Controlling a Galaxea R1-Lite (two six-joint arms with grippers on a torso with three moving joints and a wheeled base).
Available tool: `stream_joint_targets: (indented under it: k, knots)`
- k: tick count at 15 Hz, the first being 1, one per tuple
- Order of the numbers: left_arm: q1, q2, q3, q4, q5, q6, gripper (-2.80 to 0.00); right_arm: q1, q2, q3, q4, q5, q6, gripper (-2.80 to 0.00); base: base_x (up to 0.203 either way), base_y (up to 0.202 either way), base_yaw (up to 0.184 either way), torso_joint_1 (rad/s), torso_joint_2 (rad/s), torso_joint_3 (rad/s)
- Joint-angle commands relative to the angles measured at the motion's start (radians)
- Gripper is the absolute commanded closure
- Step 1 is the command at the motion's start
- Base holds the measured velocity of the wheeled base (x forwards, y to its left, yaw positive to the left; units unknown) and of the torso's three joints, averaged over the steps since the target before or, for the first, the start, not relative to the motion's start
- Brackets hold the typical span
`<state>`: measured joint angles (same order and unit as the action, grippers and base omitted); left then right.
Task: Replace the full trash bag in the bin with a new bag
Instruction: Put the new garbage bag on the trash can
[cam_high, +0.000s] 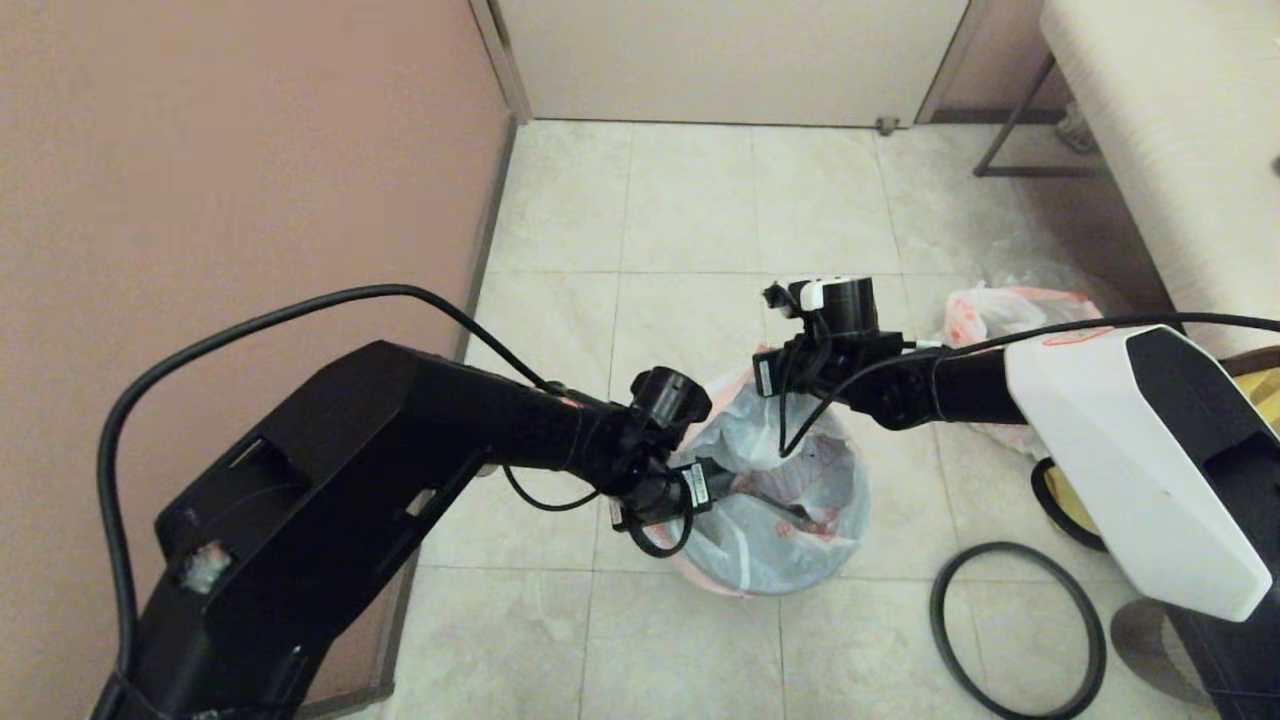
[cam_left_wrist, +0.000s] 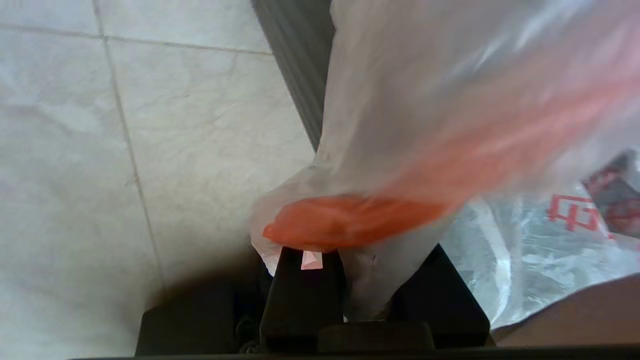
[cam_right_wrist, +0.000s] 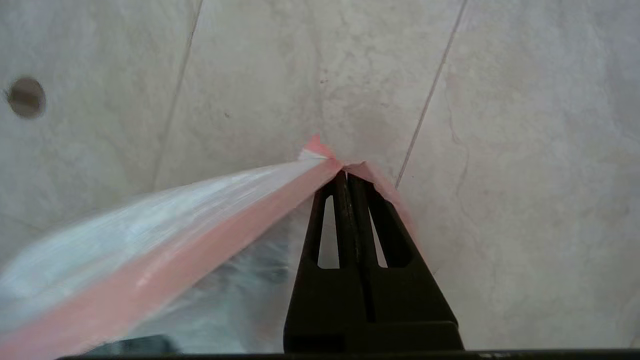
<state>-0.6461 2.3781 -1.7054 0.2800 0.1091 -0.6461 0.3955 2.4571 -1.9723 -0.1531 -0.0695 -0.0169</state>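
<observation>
bin hidden under full trash bag (cam_high: 775, 500), frame centre | left gripper (cam_left_wrist: 367, 280), right gripper (cam_right_wrist: 345, 175) each pinch its orange mouth band | one grey hoop (cam_high: 1018, 630) lower right | second bag (cam_high: 1000, 310) partly hidden

Red print, too broken up to read

The full trash bag (cam_left_wrist: 525, 250) carries red-orange lettering, one boxy character partly visible, but no word or brand can be made out.
</observation>
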Motion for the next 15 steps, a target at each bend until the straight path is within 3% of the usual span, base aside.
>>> stream_joint_targets:
  k: [1,3,11,15]
  knots:
    - [-0.013,-0.021,0.068,-0.078,0.002,0.021,0.00,-0.020,0.010,0.000,0.016,0.026,-0.021,0.00,0.000,0.000,0.000,0.000,0.00,0.000]
    - [-0.017,-0.021,0.111,-0.161,0.004,0.061,0.00,-0.039,0.008,0.000,0.060,0.081,-0.044,0.00,0.000,0.000,0.000,0.000,0.00,0.000]
    - [-0.027,-0.010,0.140,-0.210,0.001,0.086,0.00,-0.072,-0.013,0.000,0.126,0.166,-0.072,0.00,0.000,0.000,0.000,0.000,0.00,0.000]
    - [-0.009,0.016,0.148,-0.314,0.044,0.097,0.00,-0.105,-0.130,0.009,0.366,0.326,-0.026,0.00,0.000,0.000,0.000,0.000,0.00,0.000]
